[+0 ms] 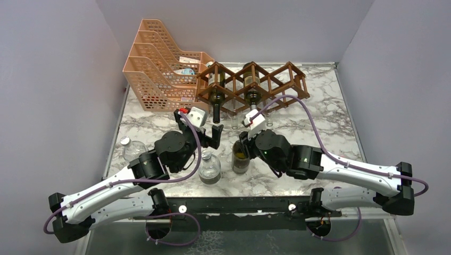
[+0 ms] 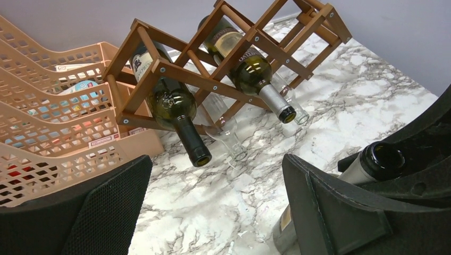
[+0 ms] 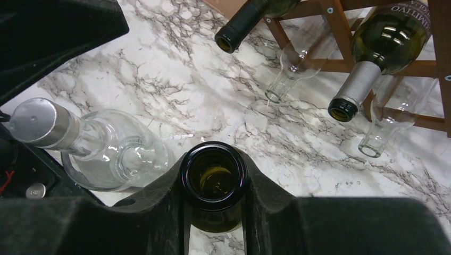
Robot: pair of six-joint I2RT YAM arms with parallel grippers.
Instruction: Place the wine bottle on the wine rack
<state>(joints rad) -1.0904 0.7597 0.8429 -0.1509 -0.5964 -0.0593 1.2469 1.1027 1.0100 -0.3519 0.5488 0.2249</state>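
The wine bottle (image 1: 240,158) is dark green, uncorked and upright on the marble table. My right gripper (image 1: 245,142) is shut on its neck; in the right wrist view its open mouth (image 3: 213,174) sits between my fingers (image 3: 213,159). The reddish-brown wine rack (image 1: 276,84) stands at the back and holds two dark bottles (image 1: 216,90) (image 1: 252,87), necks pointing forward. My left gripper (image 1: 201,130) is open and empty, hovering left of the wine bottle. In the left wrist view (image 2: 213,212) it faces the rack (image 2: 175,71), and the held bottle (image 2: 380,159) shows at the right.
A clear glass bottle with a silver cap (image 1: 209,169) stands just left of the wine bottle (image 3: 106,154). Another clear bottle (image 1: 131,149) stands at the left edge. A peach-orange file tray (image 1: 154,69) stands left of the rack. Clear glass bottles (image 3: 290,66) lie in the rack's lower openings.
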